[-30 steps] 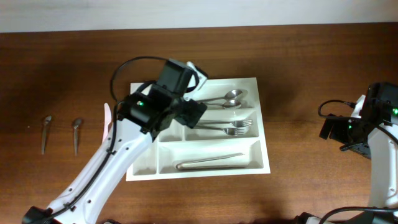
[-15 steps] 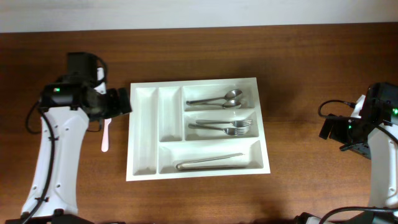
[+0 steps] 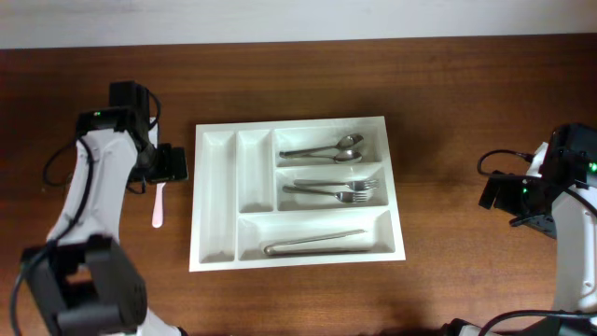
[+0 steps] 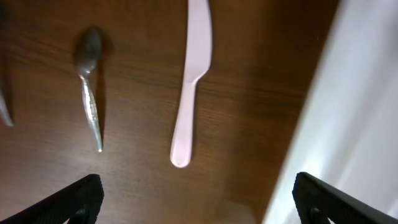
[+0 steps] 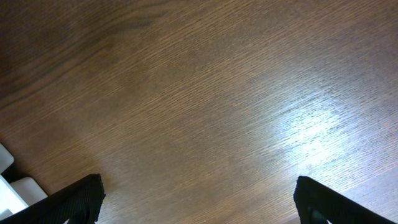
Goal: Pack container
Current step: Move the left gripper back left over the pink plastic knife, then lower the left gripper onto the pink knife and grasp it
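Hovering over the wood, the left gripper (image 4: 199, 200) has its fingers spread wide apart and nothing between them. Right below it lies a pink knife (image 4: 189, 81), flat on the table, rounded handle end nearest the fingers and blade pointing away. A small spoon (image 4: 89, 87) lies beside the knife, apart from it, and the tip of another metal utensil (image 4: 3, 106) pokes in at the frame's edge; which kind, I cannot tell. On the knife's other side, the white wall of the container (image 4: 354, 124) rises close by, not touching the knife.

From overhead, the container sits mid-table, its two narrow compartments on the left gripper's side. Two spoons (image 3: 326, 148) lie in the top wide slot, two forks (image 3: 336, 191) in the middle one, and tongs (image 3: 312, 245) in the bottom one. The left arm itself covers the tabletop left of the knife.

Over at the far edge, well apart from the container, the right gripper (image 5: 199, 200) also has its fingers wide apart and empty, with only bare wood beneath.

The table (image 3: 466, 93) is dark brown with a clear grain, and light glares off it under the right wrist. A pale wall (image 3: 298, 19) runs along its far side.
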